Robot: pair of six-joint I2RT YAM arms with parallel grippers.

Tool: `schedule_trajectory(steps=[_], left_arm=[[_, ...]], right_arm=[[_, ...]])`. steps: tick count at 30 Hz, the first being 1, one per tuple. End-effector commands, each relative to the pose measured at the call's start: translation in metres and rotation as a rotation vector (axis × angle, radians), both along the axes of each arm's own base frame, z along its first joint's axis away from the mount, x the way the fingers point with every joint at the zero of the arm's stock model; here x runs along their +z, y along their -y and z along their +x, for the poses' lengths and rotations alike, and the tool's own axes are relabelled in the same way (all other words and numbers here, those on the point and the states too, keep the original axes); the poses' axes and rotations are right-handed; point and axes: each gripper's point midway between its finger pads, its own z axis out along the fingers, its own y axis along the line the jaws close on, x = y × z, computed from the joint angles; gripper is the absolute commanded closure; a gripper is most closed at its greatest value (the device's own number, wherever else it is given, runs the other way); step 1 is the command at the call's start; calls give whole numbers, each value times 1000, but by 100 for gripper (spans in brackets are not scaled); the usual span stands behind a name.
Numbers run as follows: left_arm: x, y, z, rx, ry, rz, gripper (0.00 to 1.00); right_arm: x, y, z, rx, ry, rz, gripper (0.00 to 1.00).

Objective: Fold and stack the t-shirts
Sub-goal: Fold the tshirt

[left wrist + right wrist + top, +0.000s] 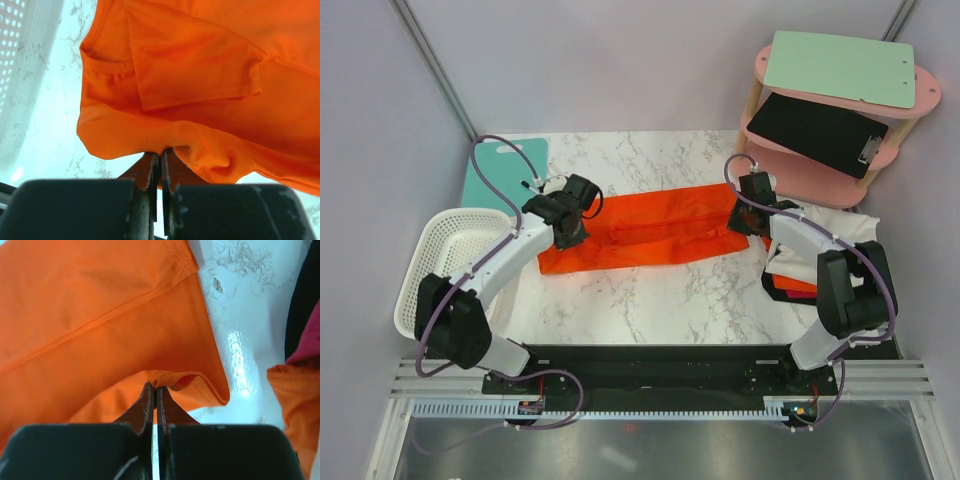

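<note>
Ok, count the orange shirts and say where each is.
2. One t-shirt lies across the table, its ends pinched by the left tool and right tool. A second t-shirt peeks from under the white cloth at right; others may hide there.

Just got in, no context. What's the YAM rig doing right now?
Mid-fold on one orange t-shirt, lying as a long strip across the marble table. The left gripper pinches its left end, the right gripper its right end, both pairs of jaws shut on cloth. More orange cloth sits in a pile at the right; the white basket is at the left.
</note>
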Motion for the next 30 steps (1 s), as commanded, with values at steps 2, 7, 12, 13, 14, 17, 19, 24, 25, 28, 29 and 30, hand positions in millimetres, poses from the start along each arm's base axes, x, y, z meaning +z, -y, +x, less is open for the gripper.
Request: schedule_trajectory(steps=[2,7,12,13,14,17,19,24,25,28,29,30], left_arm=[[21,0,42,-58,73,35,98],[11,1,66,-75,36,45,98],[-5,3,81,-79,-8,53,98],[-11,3,83,-75,-24,58,98],[-14,2,84,-74,-31,50,98],[-21,-2,86,-61,-55,42,98],[-24,-5,88,-49,-59,41,98],[-25,-12,102,-44,-61,28,98],[-22,-11,107,-47,-51,21,98],[-23,-11,121,-53,-54,5,98],[-24,-13,125,-52,-55,6,98],[-33,-12,129,-59,-75,12,98]], right_arm=[[-1,-1,31,-30,30,14,100],[-14,2,44,-48,3,19,100],[-15,6,52,-72,12,30,100],[-15,9,53,-78,12,26,100],[-14,10,56,-81,17,27,100],[-18,13,60,-92,8,32,100],[-23,15,62,-102,-2,35,100],[-44,11,65,-89,-55,42,94],[-44,10,67,-85,-53,46,91],[-42,6,69,-56,-31,59,87],[-36,5,70,-51,-13,61,79],[-32,5,71,-40,1,64,72]])
